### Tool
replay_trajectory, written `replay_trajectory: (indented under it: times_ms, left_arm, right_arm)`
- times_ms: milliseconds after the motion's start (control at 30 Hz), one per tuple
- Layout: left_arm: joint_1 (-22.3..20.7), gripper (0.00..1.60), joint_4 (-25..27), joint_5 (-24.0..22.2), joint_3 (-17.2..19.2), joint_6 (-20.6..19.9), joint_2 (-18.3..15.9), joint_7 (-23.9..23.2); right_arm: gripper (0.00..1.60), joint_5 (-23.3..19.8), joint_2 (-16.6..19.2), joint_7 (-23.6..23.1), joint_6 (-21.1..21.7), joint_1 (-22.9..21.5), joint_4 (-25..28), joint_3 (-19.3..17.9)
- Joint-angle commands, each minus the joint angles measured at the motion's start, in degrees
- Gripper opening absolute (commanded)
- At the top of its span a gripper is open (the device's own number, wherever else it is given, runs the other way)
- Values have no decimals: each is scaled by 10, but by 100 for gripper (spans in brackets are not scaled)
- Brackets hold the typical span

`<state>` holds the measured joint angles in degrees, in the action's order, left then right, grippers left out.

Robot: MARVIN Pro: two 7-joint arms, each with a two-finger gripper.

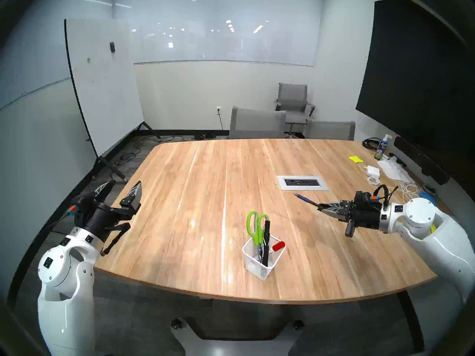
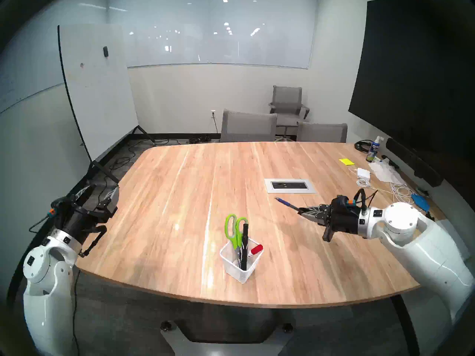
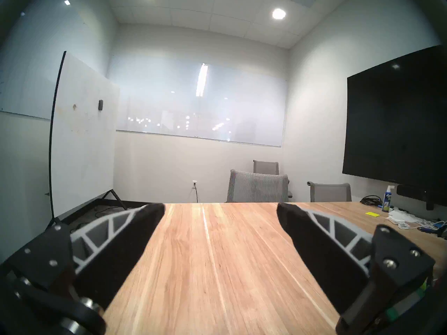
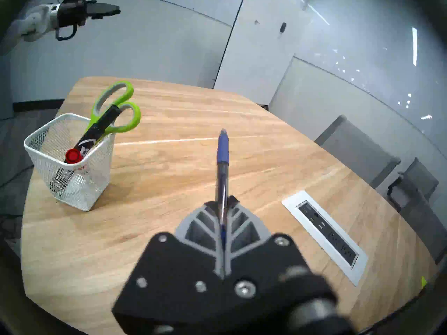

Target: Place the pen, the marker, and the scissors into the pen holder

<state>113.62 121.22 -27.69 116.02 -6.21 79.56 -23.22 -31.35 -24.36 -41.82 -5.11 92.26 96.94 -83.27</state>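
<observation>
Now the pen (image 4: 222, 167) is clamped lengthwise by the right gripper (image 4: 222, 206) near the table's (image 1: 195, 193) right edge, ready for tipping into the pen holder (image 1: 262, 257); the left gripper (image 1: 120, 191) is kept wide open and empty by the left edge.

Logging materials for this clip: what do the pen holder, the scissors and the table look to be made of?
Pen holder: white-coated wire mesh, likely metal; its contents show through the fine grid. Scissors: matte lime-green handles, apparently plastic with grey inner lining; the blades are hidden inside the holder. Table: wood or wood-look laminate, with streaked grain and a soft sheen.
</observation>
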Motion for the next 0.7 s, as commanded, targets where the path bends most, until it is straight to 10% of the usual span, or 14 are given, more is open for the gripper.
replay_trajectory:
  times_ms: [0, 667]
  left_arm:
    - [-1, 160, 12, -1, 1, 0, 0, -1]
    - [-2, 160, 13, 1, 2, -2, 3, -3]
  right_arm:
    - [0, 21, 32, -19, -48, -12, 15, -28]
    - [0, 64, 15, -50, -52, -56, 42, -16]
